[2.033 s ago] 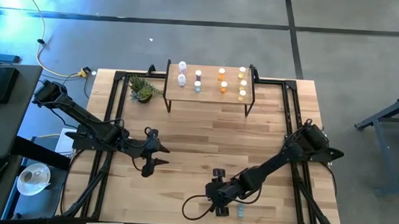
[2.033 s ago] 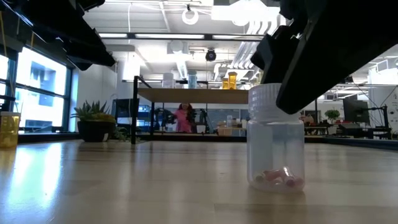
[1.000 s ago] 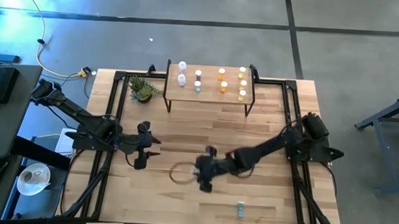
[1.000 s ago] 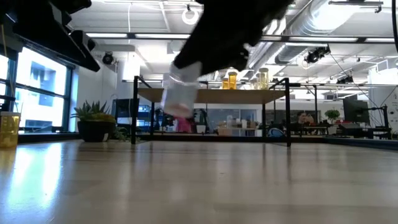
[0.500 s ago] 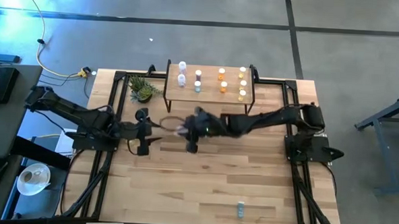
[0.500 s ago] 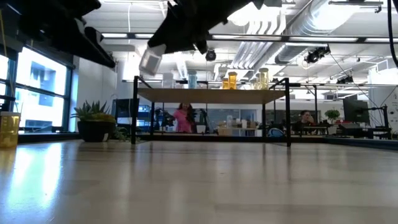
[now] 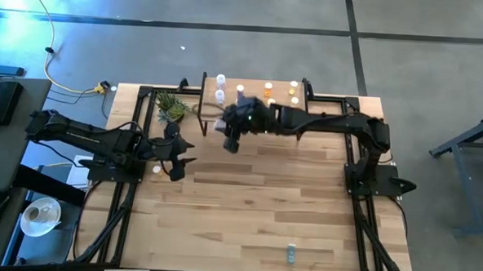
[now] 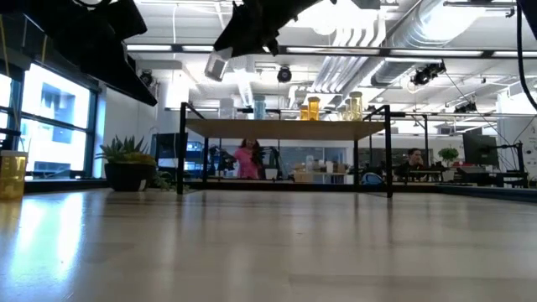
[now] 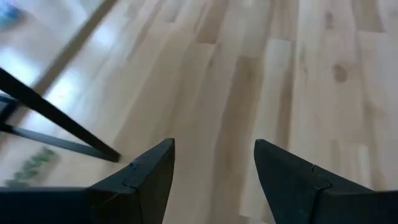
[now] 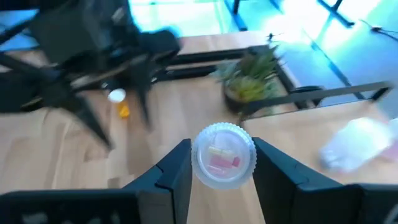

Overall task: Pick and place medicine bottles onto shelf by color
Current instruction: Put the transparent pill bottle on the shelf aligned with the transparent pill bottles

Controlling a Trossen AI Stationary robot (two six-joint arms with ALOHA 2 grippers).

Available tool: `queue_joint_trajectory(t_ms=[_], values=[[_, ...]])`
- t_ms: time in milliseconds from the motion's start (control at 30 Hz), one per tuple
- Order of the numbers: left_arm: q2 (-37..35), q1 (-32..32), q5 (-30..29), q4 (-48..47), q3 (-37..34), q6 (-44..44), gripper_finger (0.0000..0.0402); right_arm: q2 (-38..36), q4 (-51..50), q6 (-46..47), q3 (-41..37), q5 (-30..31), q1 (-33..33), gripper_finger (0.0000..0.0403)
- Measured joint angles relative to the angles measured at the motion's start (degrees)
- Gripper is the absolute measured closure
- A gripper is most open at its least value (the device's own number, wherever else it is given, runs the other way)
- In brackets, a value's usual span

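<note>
My right gripper [image 7: 224, 128] hangs in the air off the left end of the shelf [image 7: 255, 111], shut on a clear medicine bottle [image 10: 222, 155] with pink pills inside; the low view shows this bottle [image 8: 218, 65] higher than the shelf board [image 8: 285, 128]. On the shelf stand white [image 7: 220, 81], orange [image 7: 268, 92] and yellow [image 7: 293, 90] bottles. One more bottle [image 7: 290, 252] lies on the table near its front edge. My left gripper [image 7: 179, 156] is open above the table's left part, with nothing between its fingers [image 9: 149, 180]. My right gripper pinches the bottle by two opposite sides [image 10: 195, 158] between its two fingers [image 10: 174, 174]. The bottle lies along the fingers, its bottom turned away from the wrist. It is tilted and lifted clear of both table and shelf.
A small green potted plant [image 7: 172, 108] stands at the far left, beside the shelf's left legs. A small orange bottle with a white cap [image 10: 120, 102] stands on the table near my left arm. Bare wooden tabletop [image 7: 263, 202] spreads across the middle.
My right gripper has carried the bottle up and toward the table's far edge and left, from near the table's front edge to the shelf's left end; the bottle stays in the hold, tilted. My left gripper has shifted a little toward the far edge, still open.
</note>
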Motion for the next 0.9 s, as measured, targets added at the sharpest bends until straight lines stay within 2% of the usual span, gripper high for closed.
queue_joint_trajectory(t_ms=[133, 400, 600, 900], values=[[0.02, 0.1, 2.25, 0.0, 0.0, -2.13, 0.019, 0.0, -2.9, 0.0, 5.58, -1.31, -2.32, 0.0279], [0.02, 0.1, 2.45, 0.0, 0.0, -3.51, 0.019, 0.0, -7.81, -0.01, 13.89, -1.65, -6.7, 0.0279], [0.02, 0.1, 2.45, 0.0, 0.0, -3.16, 0.019, 0.0, -7.2, 0.16, 15.13, -1.69, -9.28, 0.0279], [0.02, 0.1, 2.45, 0.0, 0.0, -3.41, 0.019, 2.77, -9.37, 0.19, 15.41, -1.91, -9.32, 0.0279]])
